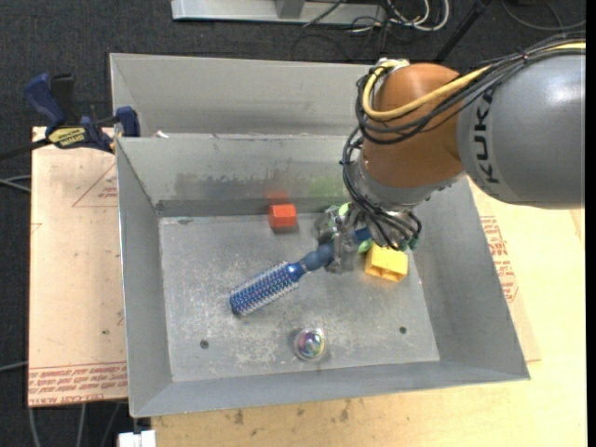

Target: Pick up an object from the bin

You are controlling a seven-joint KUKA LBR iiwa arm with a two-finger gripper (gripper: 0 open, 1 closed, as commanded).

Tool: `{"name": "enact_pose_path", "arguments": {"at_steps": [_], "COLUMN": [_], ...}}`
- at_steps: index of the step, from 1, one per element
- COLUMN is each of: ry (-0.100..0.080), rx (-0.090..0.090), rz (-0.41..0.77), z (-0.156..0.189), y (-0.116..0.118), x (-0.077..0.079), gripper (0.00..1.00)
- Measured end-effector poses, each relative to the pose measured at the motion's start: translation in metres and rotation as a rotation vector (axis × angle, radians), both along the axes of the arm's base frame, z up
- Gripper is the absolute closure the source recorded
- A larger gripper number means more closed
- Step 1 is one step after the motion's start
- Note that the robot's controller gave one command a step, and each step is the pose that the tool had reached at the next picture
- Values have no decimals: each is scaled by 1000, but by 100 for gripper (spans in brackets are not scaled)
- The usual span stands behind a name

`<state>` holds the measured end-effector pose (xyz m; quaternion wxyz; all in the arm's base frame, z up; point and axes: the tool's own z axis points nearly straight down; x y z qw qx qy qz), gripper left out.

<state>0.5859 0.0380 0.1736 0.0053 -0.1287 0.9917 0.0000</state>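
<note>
The arm (531, 128) reaches in from the right. Its claw (343, 246) is down at the floor of the bin (279, 101), right of centre, under the orange wrist cover (414, 124) and a bundle of cables. The claw sits right at the handle end of a blue brush (270, 285). The brush lies flat and slantwise across the middle of the bin, bristle head toward the near left, handle toward the far right. Whether the claw is open or closed, and whether it has hold of the handle, I cannot tell (the wrist hides much of it). A yellow piece (386, 264) lies just right of the claw. A red block (283, 216) lies left of it, close to the far wall, and a shiny ball (308, 343) lies well apart by the near wall.
</note>
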Motion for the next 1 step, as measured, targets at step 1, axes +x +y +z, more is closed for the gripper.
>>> {"name": "enact_pose_path", "arguments": {"at_steps": [1], "ry": [0], "rx": [0], "rz": [-2], "z": [87], "y": [-3], "x": [0], "gripper": [100]}}
